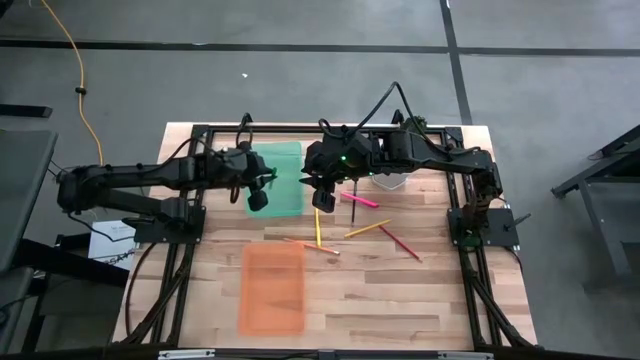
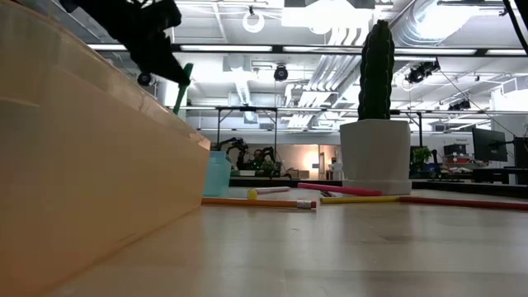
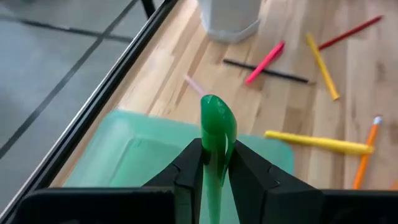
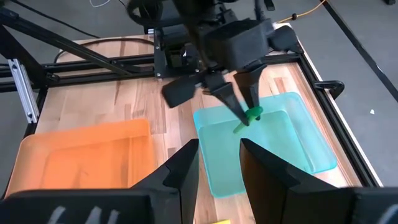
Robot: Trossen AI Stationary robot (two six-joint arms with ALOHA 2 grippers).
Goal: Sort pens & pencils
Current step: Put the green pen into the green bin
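My left gripper (image 4: 245,107) hangs over the green tray (image 1: 285,165), shut on a green pen (image 3: 216,124). My right gripper (image 4: 217,167) stands open and high above the table's middle, nothing between its fingers. Flat on the wood to the right of the green tray lie a magenta pen (image 1: 358,199), a yellow pen (image 1: 317,228), a pale pink pen (image 3: 194,85), a yellow-orange pencil (image 1: 367,229), a red pencil (image 1: 400,242), an orange pencil (image 1: 310,245) and a dark pencil (image 3: 266,70). My left gripper pinches the green pen between its two fingers, partway along its barrel (image 3: 214,157). The pen's rounded end (image 3: 216,111) sticks out past the fingertips. The fingers slant down from the table's left side. The pen is tilted and clear above the green tray.
An orange tray (image 1: 272,290) lies near the front edge, left of centre. A white pot (image 2: 375,157) with a cactus stands at the back of the table. Black frame rails (image 1: 190,200) run along the table's sides.
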